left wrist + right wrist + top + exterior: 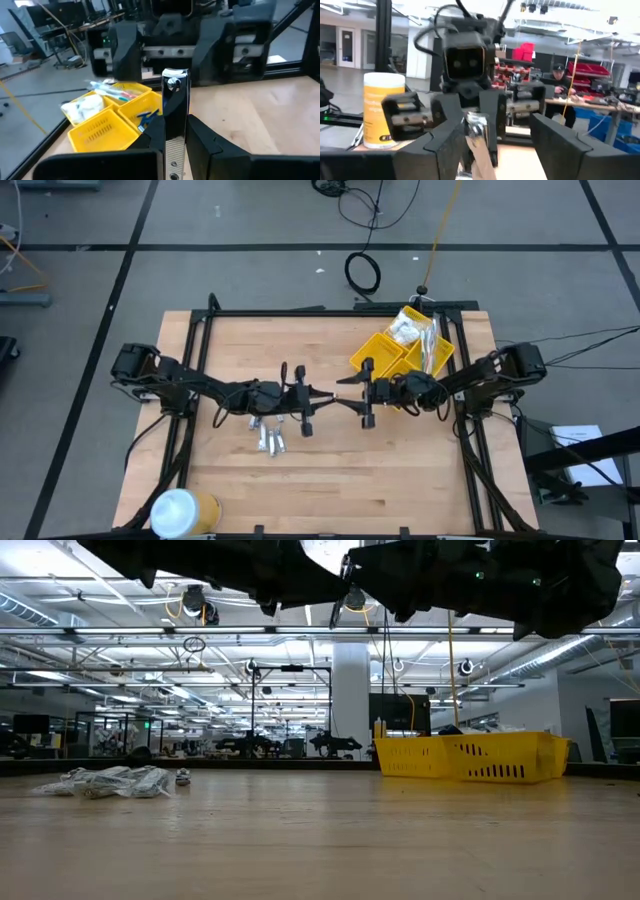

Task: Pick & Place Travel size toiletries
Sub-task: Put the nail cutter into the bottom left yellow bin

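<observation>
Handover at mid-table: the left gripper (pixel 175 131) pinches a small silvery nail clipper, offering it up. The right gripper (pixel 492 132) faces it, fingers spread around the clipper's end, presumably to carry it to the yellow bin (pixel 400 350).

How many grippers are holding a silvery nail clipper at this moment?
1. The left gripper is shut on a silvery nail clipper above mid-table, held toward the right gripper, whose open jaws stand around its end without gripping it.

Two black jointed arms with blocky, dark fingers (pixel 555 145).
</observation>
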You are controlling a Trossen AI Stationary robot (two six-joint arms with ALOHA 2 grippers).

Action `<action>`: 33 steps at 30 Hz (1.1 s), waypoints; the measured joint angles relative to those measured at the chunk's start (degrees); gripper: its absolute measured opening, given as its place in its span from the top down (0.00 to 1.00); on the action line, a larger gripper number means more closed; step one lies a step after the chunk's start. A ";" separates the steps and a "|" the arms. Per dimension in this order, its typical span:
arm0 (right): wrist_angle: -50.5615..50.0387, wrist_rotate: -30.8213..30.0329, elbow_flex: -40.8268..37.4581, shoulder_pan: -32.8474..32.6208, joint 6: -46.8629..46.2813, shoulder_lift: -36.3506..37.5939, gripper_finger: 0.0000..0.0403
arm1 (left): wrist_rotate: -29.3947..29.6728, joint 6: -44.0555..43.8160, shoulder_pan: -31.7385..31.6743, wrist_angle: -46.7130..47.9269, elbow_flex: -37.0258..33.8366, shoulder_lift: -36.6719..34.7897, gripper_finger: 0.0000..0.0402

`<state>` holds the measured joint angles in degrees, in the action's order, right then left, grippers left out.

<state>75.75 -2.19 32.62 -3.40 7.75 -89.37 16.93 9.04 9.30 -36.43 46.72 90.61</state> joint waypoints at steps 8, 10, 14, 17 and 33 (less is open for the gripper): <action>-2.17 -0.96 0.00 -0.04 -2.03 0.04 0.42 | 0.57 0.20 0.02 -0.42 0.00 0.00 0.92; -2.13 -0.82 0.01 -0.06 -2.80 0.03 0.44 | 0.60 -0.16 -0.27 -0.39 0.00 0.00 0.92; -4.55 -0.80 1.17 -0.04 -4.04 0.05 0.50 | -0.82 -0.57 -0.70 -0.63 0.00 0.00 0.92; -8.80 -0.71 2.92 -0.06 -3.96 0.05 0.55 | -1.44 -0.83 -0.66 -0.81 -0.02 0.00 0.92; -11.06 1.86 3.87 -0.02 -3.69 0.07 0.88 | 0.59 -3.81 -0.81 0.86 -0.04 0.00 0.92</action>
<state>64.69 -0.32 36.49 -3.42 4.06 -89.30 17.52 5.23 8.49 -35.57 46.68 90.61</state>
